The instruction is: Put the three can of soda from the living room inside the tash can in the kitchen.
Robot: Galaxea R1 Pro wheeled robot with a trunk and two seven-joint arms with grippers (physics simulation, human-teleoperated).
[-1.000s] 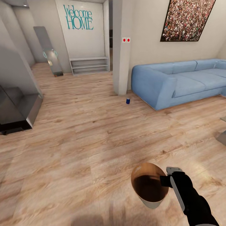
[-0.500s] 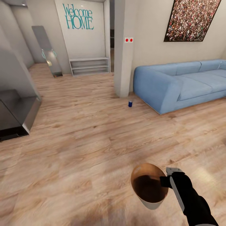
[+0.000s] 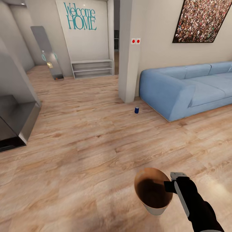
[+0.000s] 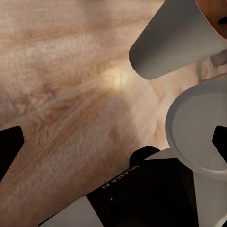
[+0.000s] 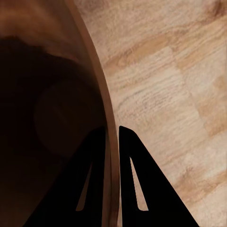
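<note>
Right gripper [image 3: 167, 186] pinches the trash can [image 3: 153, 190] rim. Blue soda can [image 3: 136, 110] at 12 o'clock by sofa [image 3: 180, 90], so roll up slow, keep bin level imo.

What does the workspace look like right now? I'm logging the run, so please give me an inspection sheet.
Surface: light wood floor.
Job's things: blue soda can upright on the floor between pillar and sofa; trash can carried by its rim.
Clutter: nothing seen.
Grippers: right gripper pinches the trash can's rim; left gripper is open and empty.
Cables: nothing seen.
Surroundings: "Welcome HOME" wall, shelf, picture.
</note>
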